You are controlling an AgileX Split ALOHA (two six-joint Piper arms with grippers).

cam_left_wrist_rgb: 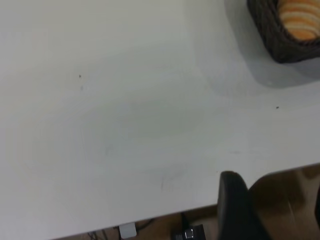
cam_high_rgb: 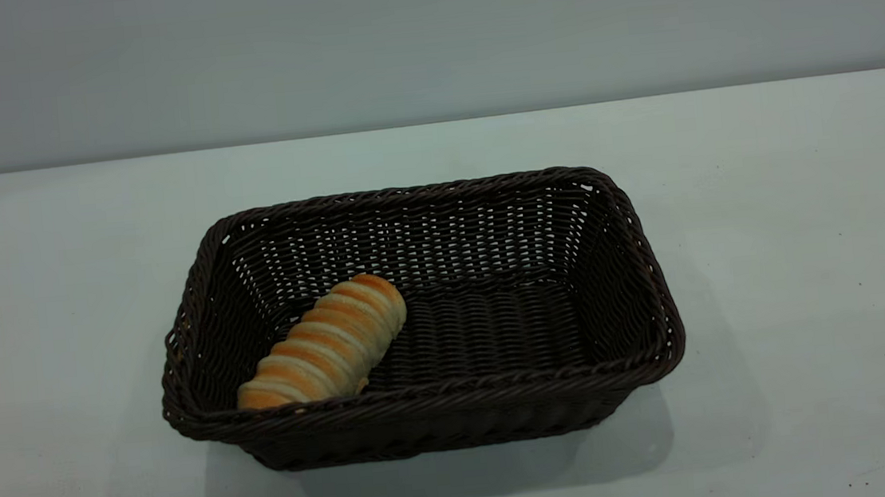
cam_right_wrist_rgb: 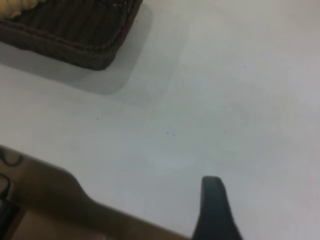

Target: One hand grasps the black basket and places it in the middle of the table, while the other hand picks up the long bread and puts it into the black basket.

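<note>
The black basket (cam_high_rgb: 439,397) stands in the middle of the table (cam_high_rgb: 796,265). The long bread (cam_high_rgb: 323,343) lies slanted inside it, at its left end, one tip against the front wall. Neither arm shows in the exterior view. In the left wrist view the basket's corner (cam_left_wrist_rgb: 272,42) with the bread (cam_left_wrist_rgb: 300,20) is far from my left gripper (cam_left_wrist_rgb: 276,200), which is open and empty over the table's edge. In the right wrist view the basket (cam_right_wrist_rgb: 75,35) is far from my right gripper (cam_right_wrist_rgb: 260,215), which is open and empty; only one finger (cam_right_wrist_rgb: 212,207) shows.
Bare white tabletop surrounds the basket on all sides. The table's edge and brown floor (cam_left_wrist_rgb: 285,195) show beneath the left gripper, with cables and a small box (cam_left_wrist_rgb: 187,234) below. The edge also runs under the right gripper (cam_right_wrist_rgb: 60,195).
</note>
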